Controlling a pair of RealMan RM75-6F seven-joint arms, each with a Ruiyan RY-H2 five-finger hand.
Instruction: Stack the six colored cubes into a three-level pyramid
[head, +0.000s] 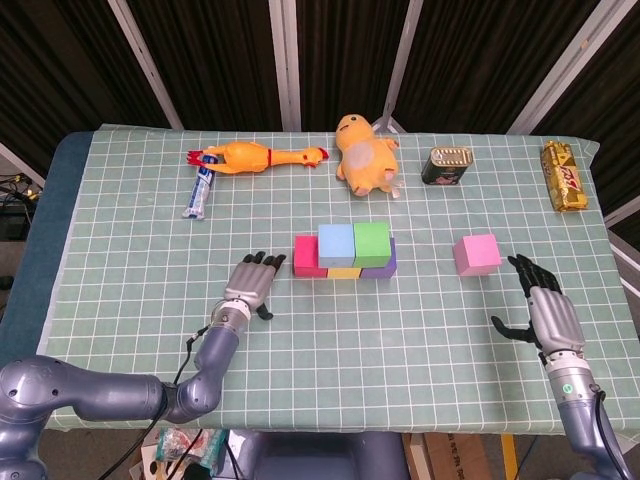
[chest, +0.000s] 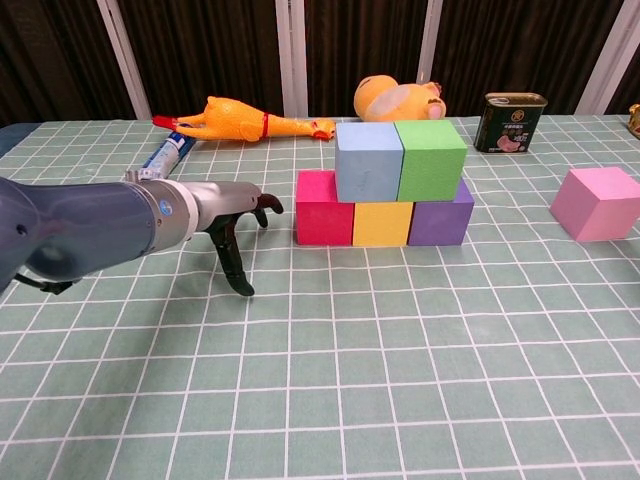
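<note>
Pink cube (head: 476, 254) beyond right fingers (head: 522, 268).

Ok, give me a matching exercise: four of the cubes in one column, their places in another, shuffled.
Things:
1. green cube
2. pink cube
3. yellow cube
4. magenta cube

Places:
A. bottom row, middle
B. alone, off to the right of the stack
C. second level, right
D. bottom row, left end

Pairs: 1-C, 2-B, 3-A, 4-D
</note>
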